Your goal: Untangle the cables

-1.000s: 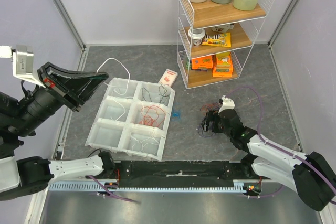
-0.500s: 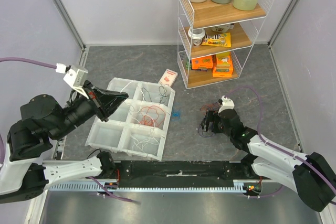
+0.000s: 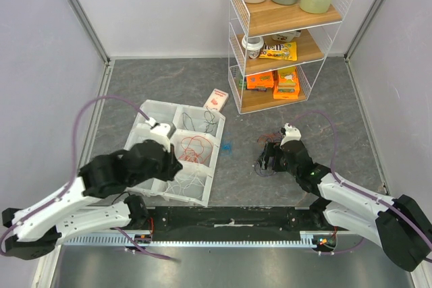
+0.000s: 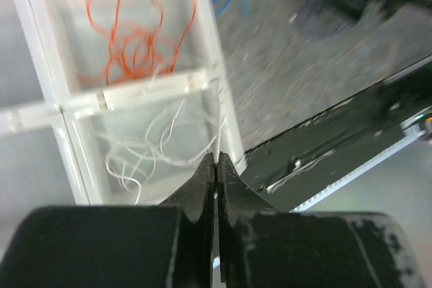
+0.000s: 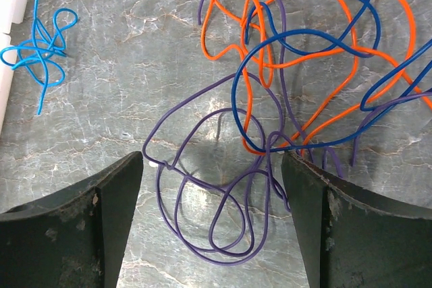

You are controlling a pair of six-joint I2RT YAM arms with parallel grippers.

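My left gripper hangs low over the white six-part tray. It is shut on a thin white cable that runs out of its tips into the near compartment, where white cable lies loose. An orange coil fills the compartment behind it and also shows in the left wrist view. Dark wires lie in the far right compartment. My right gripper is open, a finger on each side of a tangle of purple, orange and dark blue cables on the grey floor. A small light blue coil lies apart.
A wire shelf with bottles and snack packs stands at the back right. A small white and red box lies behind the tray. The black rail runs along the near edge. Pale lilac walls close in both sides.
My left arm has swung down from high at the left to low over the tray's near compartments, still pinching the white cable. The right arm has not moved.
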